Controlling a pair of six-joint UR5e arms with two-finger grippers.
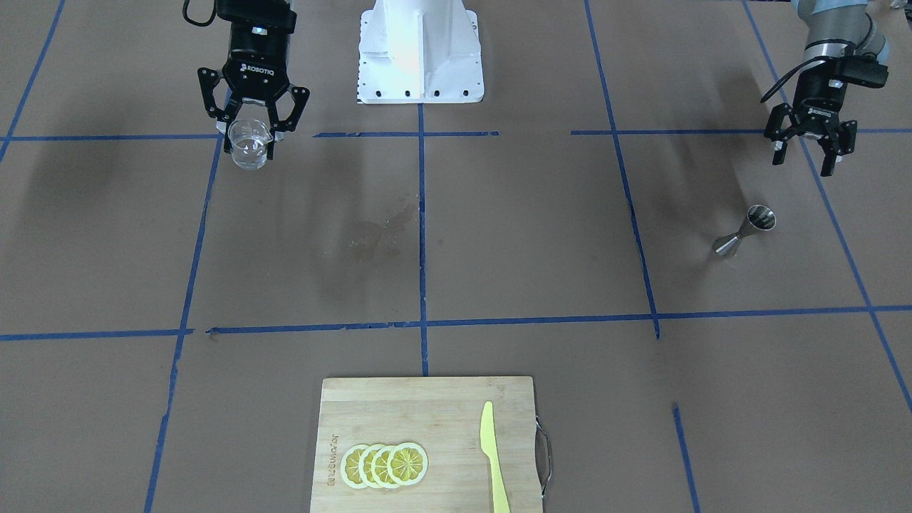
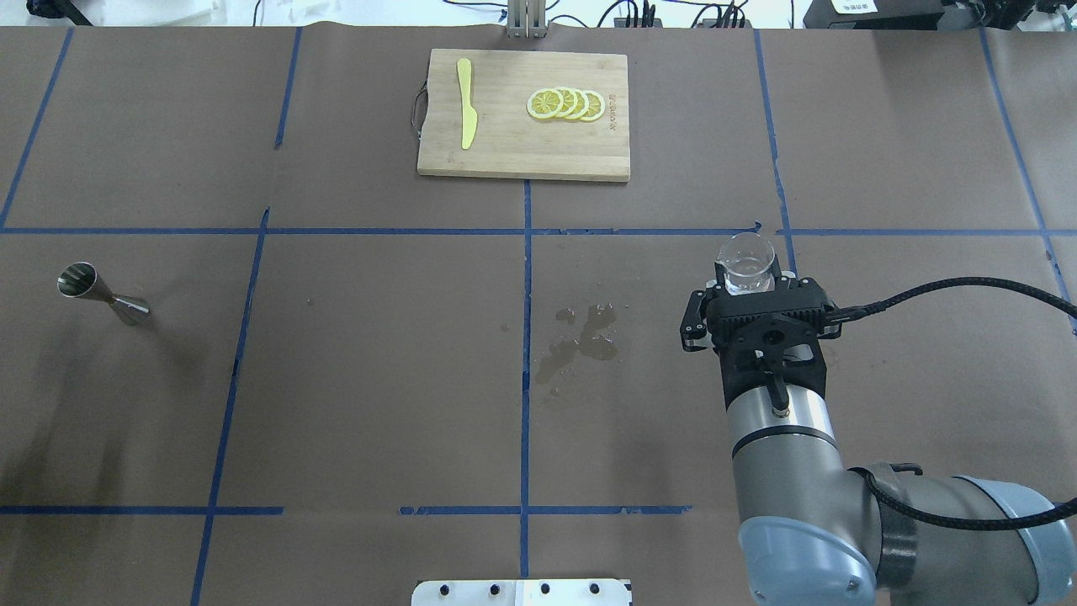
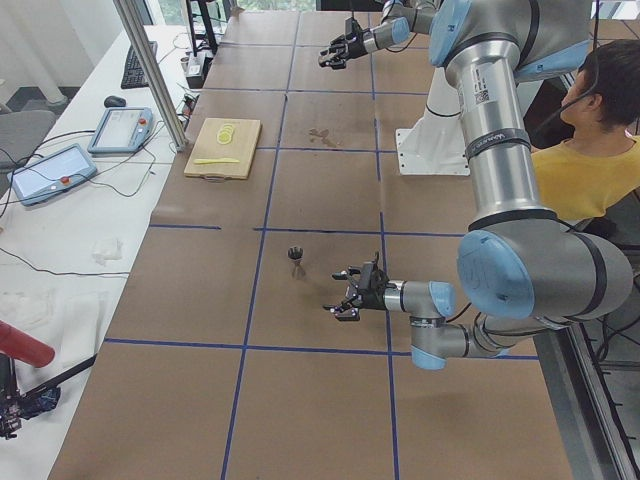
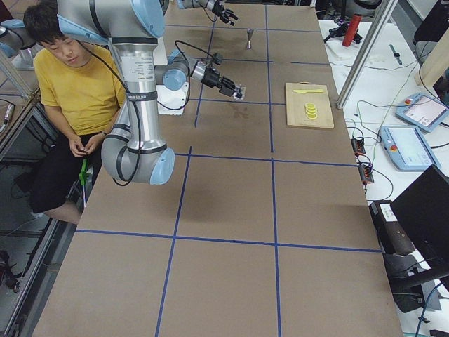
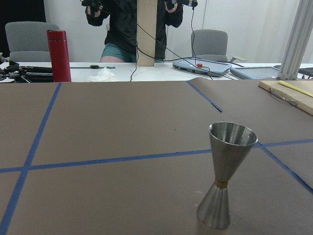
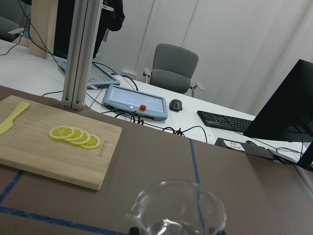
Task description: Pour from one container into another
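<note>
- The glass cup (image 2: 746,263) is over the robot's right side of the table, upright with its mouth up, and a little clear liquid shows in its bottom.
- The right gripper (image 2: 745,284) holds it: its fingers are closed part way around the cup's wall. The cup's bottom is off the table.
- The jigger (image 2: 101,292) stands upright on the table (image 2: 379,379) at the robot's left side, well apart from the cup.
- The left gripper (image 1: 812,153) hangs near the jigger, on the robot's side of it, not touching it. Its fingers are spread wide and hold nothing.
- Between the cup and the jigger lies brown paper with blue tape lines (image 2: 526,337), and near the middle a wet spot (image 2: 580,341).
- A cutting board (image 2: 522,156) lies at the far edge, in the middle, well apart from both grippers. On it are lemon slices (image 2: 565,103) in a row and a yellow knife (image 2: 465,114).
- The jigger is well away from the table's left end.
- A person in a yellow shirt (image 4: 84,91) sits behind the robot, off the table.
</note>
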